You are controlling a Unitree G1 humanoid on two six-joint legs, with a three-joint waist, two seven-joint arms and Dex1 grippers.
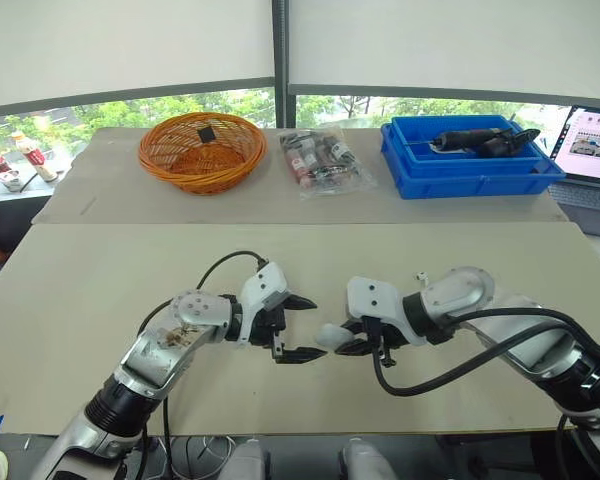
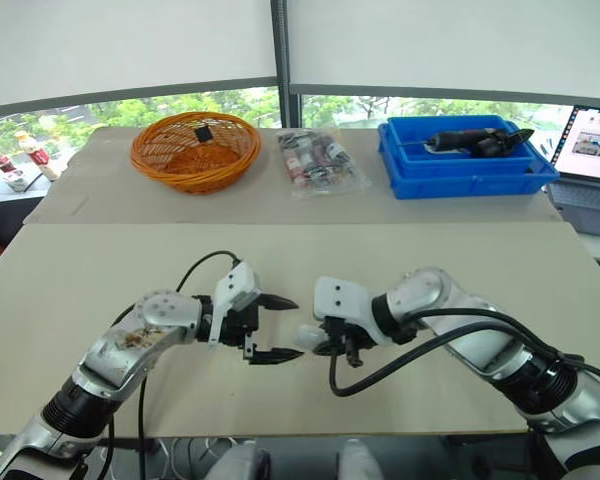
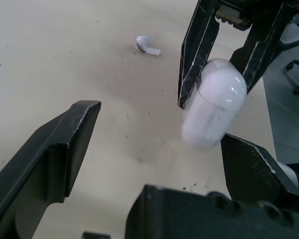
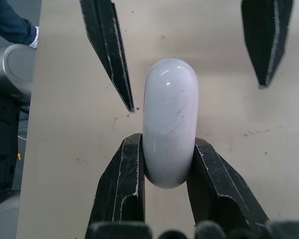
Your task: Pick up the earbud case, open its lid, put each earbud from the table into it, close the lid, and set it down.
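One earbud case (image 4: 169, 122) pinched by R gripper (image 4: 168, 149), L gripper (image 1: 313, 327) spread.

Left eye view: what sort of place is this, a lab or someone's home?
Likely a lab or office test bench: a table by windows with trees outside, a laptop to the right, and a blue bin. The right claw holds the earbud case.
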